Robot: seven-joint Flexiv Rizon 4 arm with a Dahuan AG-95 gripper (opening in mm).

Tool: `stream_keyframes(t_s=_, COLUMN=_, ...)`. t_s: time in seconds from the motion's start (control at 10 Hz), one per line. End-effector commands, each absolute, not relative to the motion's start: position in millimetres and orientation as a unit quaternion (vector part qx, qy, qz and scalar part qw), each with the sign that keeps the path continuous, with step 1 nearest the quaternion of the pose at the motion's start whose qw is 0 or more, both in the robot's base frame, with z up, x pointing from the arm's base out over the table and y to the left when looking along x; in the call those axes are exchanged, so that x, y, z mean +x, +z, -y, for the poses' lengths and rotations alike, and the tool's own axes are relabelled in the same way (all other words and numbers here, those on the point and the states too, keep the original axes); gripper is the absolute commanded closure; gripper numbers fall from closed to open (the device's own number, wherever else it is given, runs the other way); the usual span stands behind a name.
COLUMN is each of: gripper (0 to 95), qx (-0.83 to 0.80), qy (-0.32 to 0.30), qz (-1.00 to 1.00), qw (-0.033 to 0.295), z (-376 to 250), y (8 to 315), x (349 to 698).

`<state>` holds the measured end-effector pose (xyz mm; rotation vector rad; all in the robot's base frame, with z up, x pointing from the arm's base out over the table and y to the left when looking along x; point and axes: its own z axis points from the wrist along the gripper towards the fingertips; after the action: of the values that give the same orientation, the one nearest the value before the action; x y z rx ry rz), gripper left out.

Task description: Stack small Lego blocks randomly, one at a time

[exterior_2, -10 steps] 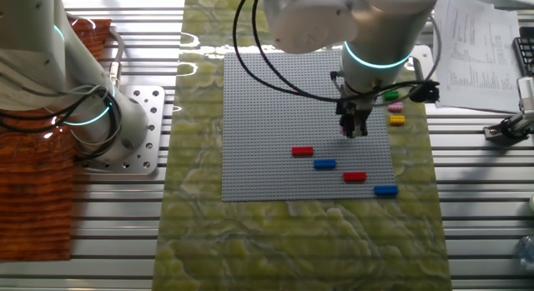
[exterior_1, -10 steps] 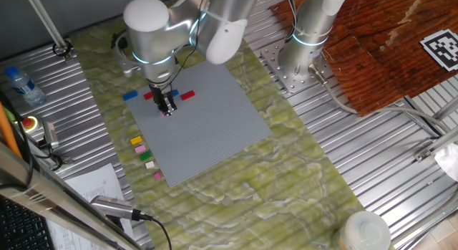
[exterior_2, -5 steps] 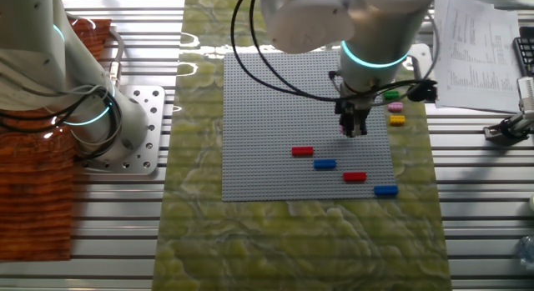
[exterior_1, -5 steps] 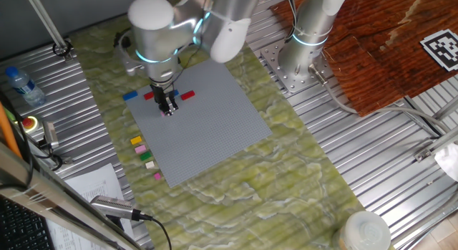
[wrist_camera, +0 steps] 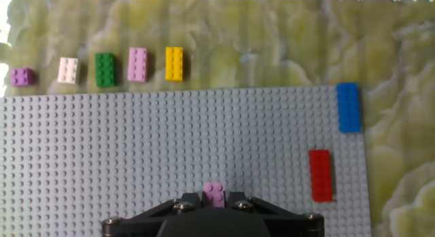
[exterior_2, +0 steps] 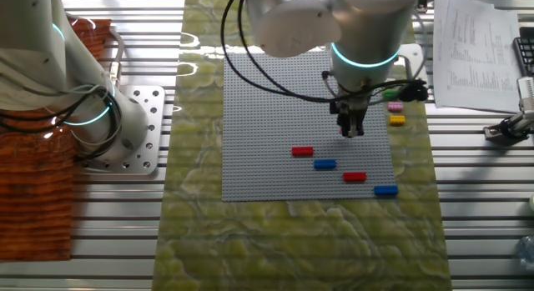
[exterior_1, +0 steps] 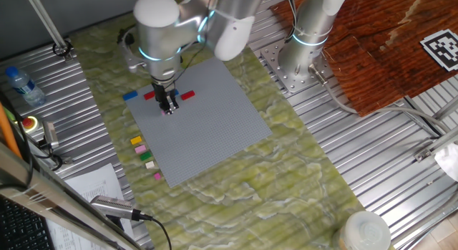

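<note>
My gripper [wrist_camera: 215,197] is shut on a small pink brick [wrist_camera: 215,193] and holds it low over the grey baseplate [wrist_camera: 136,149]. The other views show the gripper [exterior_1: 169,109] [exterior_2: 350,132] over the plate's edge region. Beyond the plate lies a row of loose bricks: purple [wrist_camera: 22,77], cream [wrist_camera: 68,70], green [wrist_camera: 105,69], pink [wrist_camera: 138,64], yellow [wrist_camera: 174,64]. A blue brick [wrist_camera: 349,107] and a red brick [wrist_camera: 321,174] sit on the plate to the right. One red [exterior_2: 302,151] and one blue brick [exterior_2: 324,164] lie further along.
A second arm's base [exterior_1: 297,56] stands beside the plate [exterior_1: 215,128]. A water bottle [exterior_1: 20,84] and a red button [exterior_1: 29,123] are at the left. Papers [exterior_2: 476,49] lie past the brick row. A white round container [exterior_1: 365,232] is at the front.
The arm has shifted slightly; the gripper has stayed in place over the plate with the pink brick still in it. The loose bricks have not moved.
</note>
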<state>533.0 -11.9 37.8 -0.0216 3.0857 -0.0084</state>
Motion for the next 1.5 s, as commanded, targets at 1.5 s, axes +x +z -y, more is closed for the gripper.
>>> stream_keyframes(t_s=1.5, gripper=95.0, qx=-0.053, qy=-0.003, qz=-0.998, qw=0.022, z=16, y=19, x=482)
